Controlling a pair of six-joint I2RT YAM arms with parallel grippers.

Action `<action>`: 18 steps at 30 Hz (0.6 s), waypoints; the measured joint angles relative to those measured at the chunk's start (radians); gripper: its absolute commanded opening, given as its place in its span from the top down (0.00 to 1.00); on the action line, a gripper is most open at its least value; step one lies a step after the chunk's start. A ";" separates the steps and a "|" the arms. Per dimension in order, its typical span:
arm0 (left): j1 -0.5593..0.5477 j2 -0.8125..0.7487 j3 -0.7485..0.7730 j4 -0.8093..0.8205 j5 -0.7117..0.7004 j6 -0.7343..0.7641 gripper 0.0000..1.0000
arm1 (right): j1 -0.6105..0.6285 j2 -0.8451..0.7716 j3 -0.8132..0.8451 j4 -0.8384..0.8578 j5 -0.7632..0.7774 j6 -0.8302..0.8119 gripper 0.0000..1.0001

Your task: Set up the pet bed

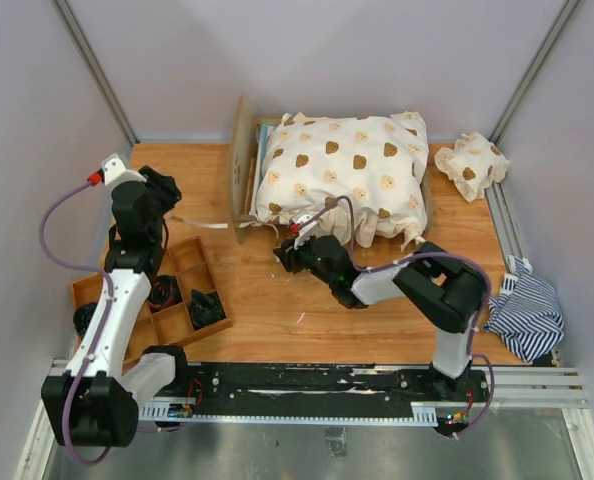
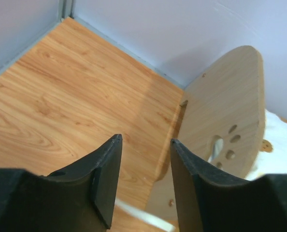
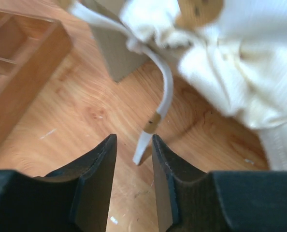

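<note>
The pet bed (image 1: 243,165) stands at the back centre, its plywood headboard on the left. A cream bear-print cover (image 1: 342,175) lies over it and hides the mattress. In the left wrist view the headboard (image 2: 225,111) with its paw-print cutout is just right of my open, empty left gripper (image 2: 143,179). That gripper (image 1: 169,205) is left of the bed. My right gripper (image 1: 282,256) is at the bed's near left corner, open. The free end of a white tie strap (image 3: 155,118) hangs from the cover (image 3: 240,63) between its tips (image 3: 134,164), not clamped.
A wooden compartment tray (image 1: 192,262) with black parts sits at the left, its edge in the right wrist view (image 3: 22,77). A small bear-print pillow (image 1: 472,165) lies back right. A blue-and-white striped cloth (image 1: 529,315) lies at the right edge. Another white strap (image 1: 205,224) lies left of the bed.
</note>
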 measured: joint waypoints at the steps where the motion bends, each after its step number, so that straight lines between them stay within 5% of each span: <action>1: 0.002 -0.035 -0.029 0.004 0.010 -0.009 0.47 | 0.000 -0.051 -0.008 -0.039 -0.019 -0.017 0.62; 7: -0.013 -0.111 -0.172 0.017 0.174 -0.032 0.46 | 0.000 -0.298 0.063 -0.314 -0.053 -0.155 0.52; 18: -0.108 -0.055 -0.233 0.117 0.346 -0.011 0.45 | 0.000 -0.193 0.366 -0.673 0.020 -0.473 0.47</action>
